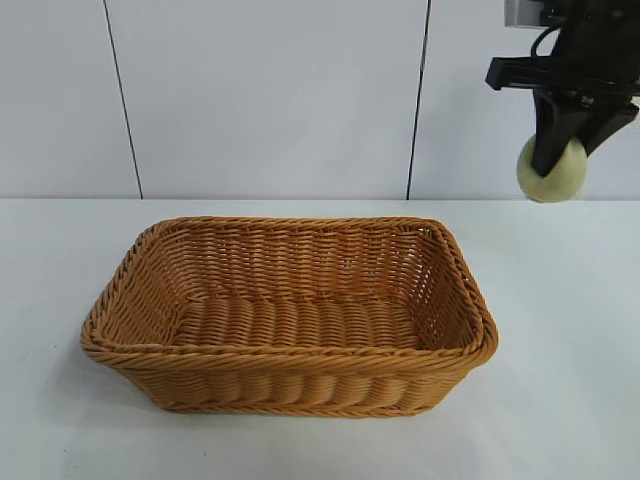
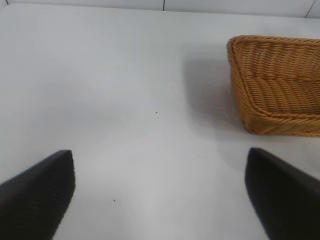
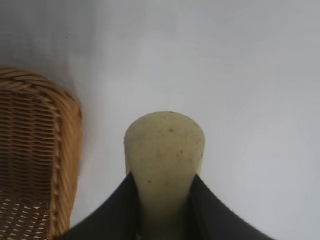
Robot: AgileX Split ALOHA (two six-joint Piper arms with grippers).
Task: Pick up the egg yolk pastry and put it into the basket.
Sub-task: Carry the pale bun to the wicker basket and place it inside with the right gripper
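The white table (image 1: 570,330) fills the whole scene, plain and pale, running back to a panelled wall (image 1: 270,100). On it sits the basket (image 1: 290,380), a big orange-brown wicker rectangle with flared sides and a braided rim, nothing inside it that I can see from here.

Up at the far right, the right arm hangs high above the tabletop, off past the basket's right end and not over it. Its right gripper (image 1: 556,160) points down, and the black fingers are clenched on the egg yolk pastry (image 1: 556,176), a pale cream-yellow ball held clear of the table, well above the rim. From the wrist camera the pastry (image 3: 165,150) sits wedged between the two dark fingers (image 3: 107,215), with the basket's corner (image 3: 62,150) off to one side below.

The left gripper (image 2: 160,192) is out of the outside view; its own camera shows both fingers (image 2: 37,197) spread wide, released, holding nothing, hovering over bare table with the basket (image 2: 280,90) some way ahead.
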